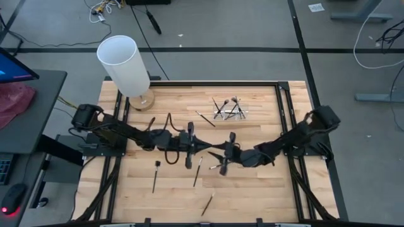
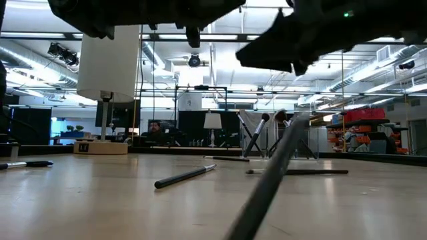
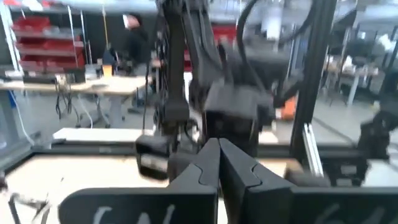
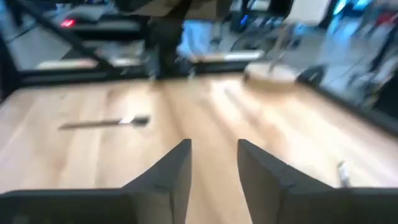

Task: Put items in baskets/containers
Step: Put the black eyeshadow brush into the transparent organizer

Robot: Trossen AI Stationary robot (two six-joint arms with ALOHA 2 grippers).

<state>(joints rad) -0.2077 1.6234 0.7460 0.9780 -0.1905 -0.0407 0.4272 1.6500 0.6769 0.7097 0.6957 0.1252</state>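
Loose makeup brushes lie flat on the wooden table: one [image 1: 155, 176] toward the near left, one [image 1: 197, 171] at the near middle, one [image 1: 207, 205] farther back. Another, by the near edge, is tilted up. Several more brushes stand leaning in the small clear holder [image 1: 230, 113] at the far right, which the low view also shows [image 2: 270, 137]. My left gripper [image 1: 206, 145] hovers over the table's middle, shut and empty [image 3: 219, 163]. My right gripper [image 1: 219, 164] hangs just beside it, open [image 4: 214, 163] with nothing between its fingers. A brush [image 4: 106, 122] lies ahead of it.
A tall white cylinder [image 1: 125, 63] on a round wooden base stands at the far left corner. A black frame [image 1: 284, 107] runs along the table's edges. The two arms meet tip to tip over the middle. One brush [image 2: 267, 187] is tilted up close to the low camera.
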